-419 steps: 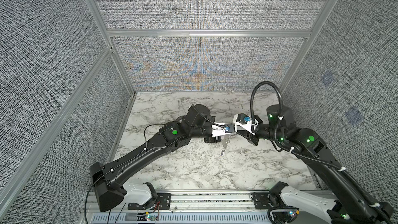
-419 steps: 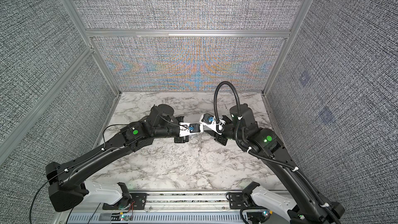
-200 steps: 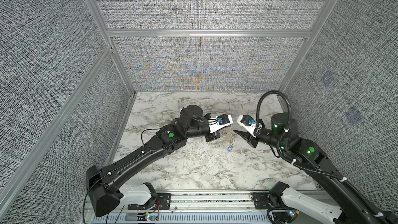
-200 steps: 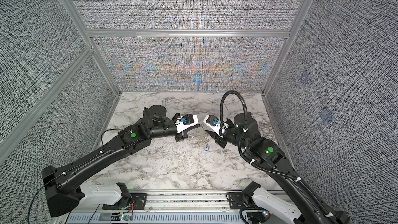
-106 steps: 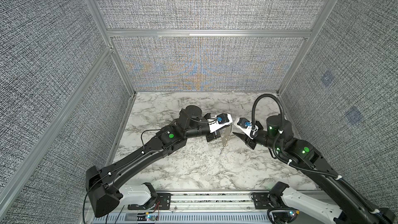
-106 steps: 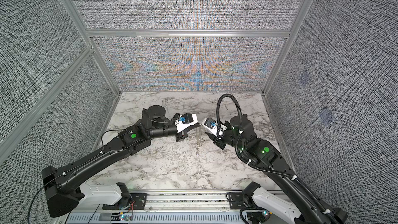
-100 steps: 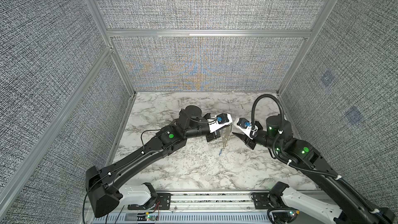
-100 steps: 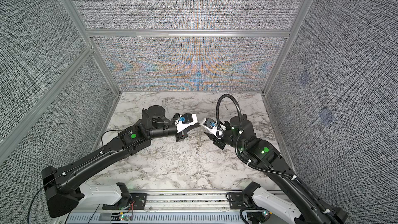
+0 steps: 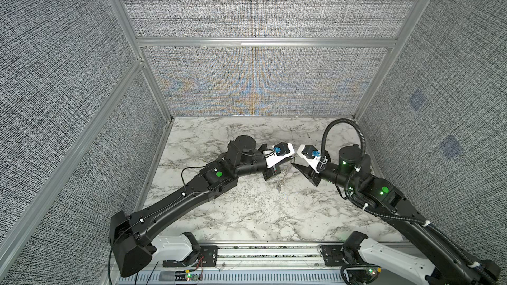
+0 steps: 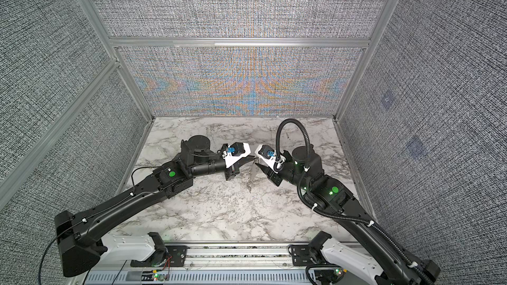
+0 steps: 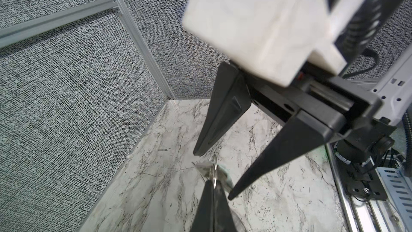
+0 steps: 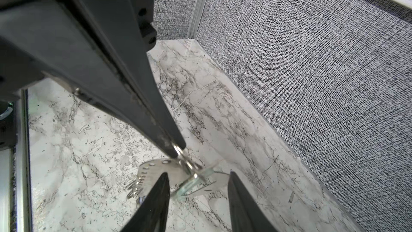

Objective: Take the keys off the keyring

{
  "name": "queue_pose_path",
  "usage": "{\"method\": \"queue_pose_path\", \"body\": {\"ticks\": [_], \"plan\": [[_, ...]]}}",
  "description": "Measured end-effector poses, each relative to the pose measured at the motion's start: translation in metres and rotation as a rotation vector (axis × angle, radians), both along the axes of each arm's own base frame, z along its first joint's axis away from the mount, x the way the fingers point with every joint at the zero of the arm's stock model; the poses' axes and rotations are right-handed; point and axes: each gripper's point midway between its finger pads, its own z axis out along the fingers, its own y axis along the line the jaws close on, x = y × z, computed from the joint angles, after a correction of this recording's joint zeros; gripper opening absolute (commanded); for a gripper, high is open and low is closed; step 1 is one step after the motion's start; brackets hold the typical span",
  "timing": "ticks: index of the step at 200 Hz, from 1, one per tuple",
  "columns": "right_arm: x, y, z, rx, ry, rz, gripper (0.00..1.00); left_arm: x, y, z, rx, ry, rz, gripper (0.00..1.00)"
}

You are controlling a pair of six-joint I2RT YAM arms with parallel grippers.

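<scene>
Left pincer is pressed together, pinching the ring at its tips. The keys hang off the ring just below those tips, up in the air over mid-bench, between the two arms.

Right pincer is spread and holds nothing. Its fingers straddle the bunch just under the ring, one on either side. Neither is clearly touching metal.

What the move turns on:
- **Axis:** the bunch's long axis runs down from the ring toward the bench. The right pincer comes in across it, roughly head-on to the left one, so closing would pinch across the flat stack right under the ring.
- **Which arm:** the right arm is free and already at the keys; the left only anchors the ring.
- **Next move (my read):** close on one piece and work it round the ring's coil. The grab has to take a single piece, not the whole stack.

Hard to make out:
- **Right wrist view:** the pieces overlap. One perforated, tooth-edged piece is clear. A paler, glassy-edged piece sits edge-on in front of it, and I can't say whether it is key or tag. No blue tag can be picked out.
- **Left wrist view:** the bunch is blurred and half hidden behind the left fingers.
- **Top views:** too small to separate the pieces or to tell whether the lowest tip touches the bench.
</scene>
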Motion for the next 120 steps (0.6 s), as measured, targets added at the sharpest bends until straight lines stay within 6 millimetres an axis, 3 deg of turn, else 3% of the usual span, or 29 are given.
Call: {"method": "queue_pose_path", "body": {"ticks": [120], "plan": [[0.0066, 0.0013, 0.0023, 0.014, -0.004, -0.030, 0.09, 0.0025, 0.0041, 0.0051, -0.047, 0.034, 0.016, 0.00]]}}
